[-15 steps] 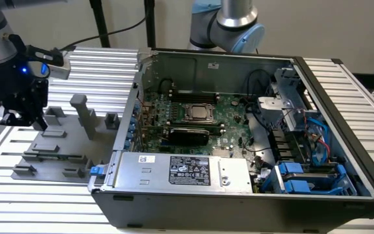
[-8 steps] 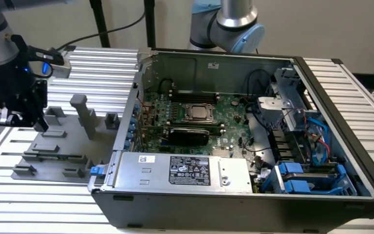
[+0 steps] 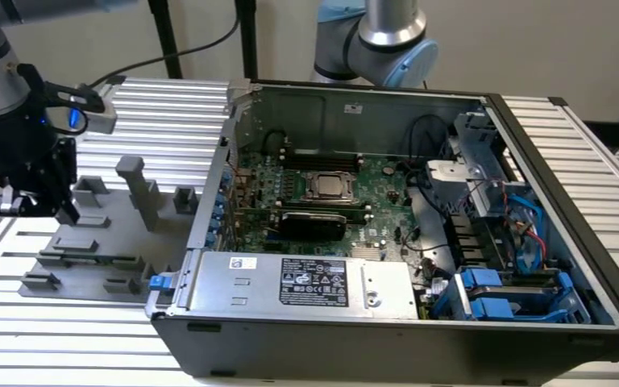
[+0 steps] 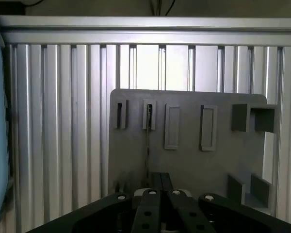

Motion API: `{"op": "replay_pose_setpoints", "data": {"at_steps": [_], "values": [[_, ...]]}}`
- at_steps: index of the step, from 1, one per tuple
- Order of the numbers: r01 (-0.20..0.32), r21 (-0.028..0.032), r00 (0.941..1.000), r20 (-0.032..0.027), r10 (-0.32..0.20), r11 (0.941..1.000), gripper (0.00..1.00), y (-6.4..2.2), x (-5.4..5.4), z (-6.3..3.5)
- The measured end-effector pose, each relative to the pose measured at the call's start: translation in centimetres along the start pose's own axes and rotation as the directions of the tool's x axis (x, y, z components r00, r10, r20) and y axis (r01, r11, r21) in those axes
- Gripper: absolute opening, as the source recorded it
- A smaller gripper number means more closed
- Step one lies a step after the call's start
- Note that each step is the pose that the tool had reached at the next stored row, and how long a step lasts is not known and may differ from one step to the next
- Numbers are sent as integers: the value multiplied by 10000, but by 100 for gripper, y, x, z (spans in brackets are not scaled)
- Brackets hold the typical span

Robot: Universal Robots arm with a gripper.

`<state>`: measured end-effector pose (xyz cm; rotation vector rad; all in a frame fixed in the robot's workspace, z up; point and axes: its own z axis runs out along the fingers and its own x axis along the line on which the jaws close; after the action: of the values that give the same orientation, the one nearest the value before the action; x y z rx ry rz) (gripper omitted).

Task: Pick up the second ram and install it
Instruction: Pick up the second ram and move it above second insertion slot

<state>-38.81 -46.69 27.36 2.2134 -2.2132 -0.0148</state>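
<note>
The second ram [image 4: 148, 138] stands edge-on in a narrow slot of the grey fixture plate [image 4: 194, 160]; it looks like a thin dark line. In the exterior view the ram is a dark greenish strip [image 3: 94, 260] lying in the fixture [image 3: 84, 242] at the exterior view's left. My black gripper [image 3: 46, 211] hangs above the fixture's far left part, apart from the ram. In the wrist view its fingers [image 4: 155, 187] are pressed together with nothing between them, and the ram's slot lies straight beyond them.
The open computer case [image 3: 567, 185] fills the exterior view's right, with the green motherboard [image 3: 380, 189] and its CPU socket [image 3: 329, 187] inside. A silver power supply [image 3: 299, 282] sits at the case's near edge. Another arm's base [image 3: 380, 40] stands behind the case. Grey posts [image 3: 135, 189] rise from the fixture.
</note>
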Motion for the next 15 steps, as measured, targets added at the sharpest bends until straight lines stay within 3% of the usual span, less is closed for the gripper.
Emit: {"op": "replay_pose_setpoints", "data": {"at_steps": [7,15], "values": [[417,17,9991,-14,-417,9991,11,-10,24,91],[749,14,9972,-64,-749,9972,11,-83,44,229]]}}
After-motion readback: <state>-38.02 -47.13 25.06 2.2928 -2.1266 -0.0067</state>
